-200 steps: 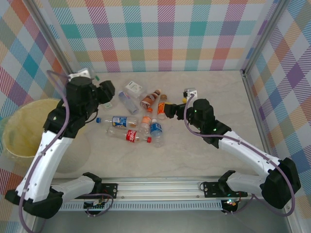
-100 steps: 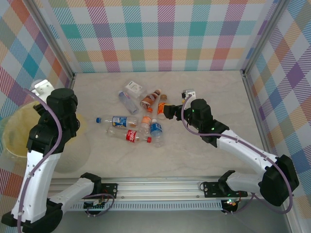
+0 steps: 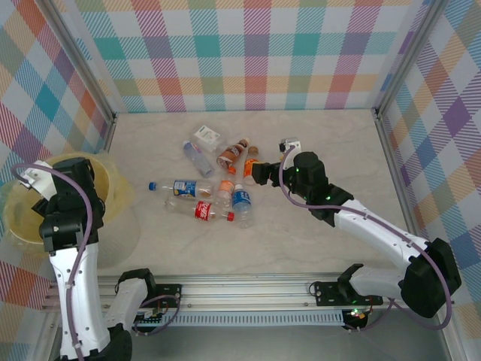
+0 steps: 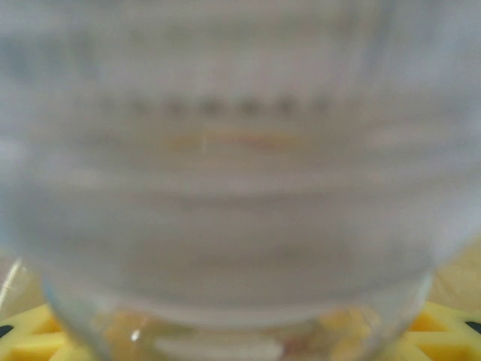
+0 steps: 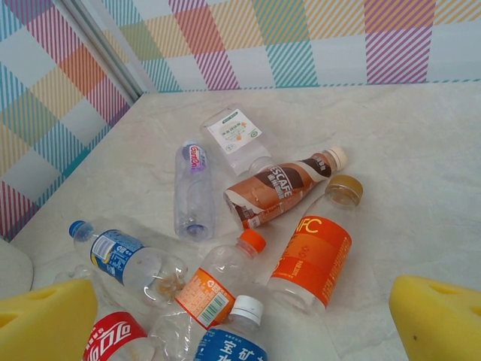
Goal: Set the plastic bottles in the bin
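A clear ribbed plastic bottle sits blurred right against the left wrist camera, clamped between the yellow foam pads of the left gripper. In the top view that arm's wrist hangs over the large round pale yellow translucent bin at the left edge of the frame. The other bottles lie on their sides in a loose heap at the middle of the table, well apart from the bin: a red-labelled cola bottle, a blue-capped bottle with a blue label, an orange-capped clear bottle, an orange-labelled bottle with a gold cap, a brown-labelled bottle with a pale cap, a nearly bare clear bottle, a squat white-labelled bottle and a white-capped bottle with a blue label (several touch or overlap). The right gripper faces this heap from the right, its jaws wide apart and empty. The surface is a pale marbled tabletop; pastel plaid panels wall it in on three sides, and an aluminium rail runs along the bottom of the frame.
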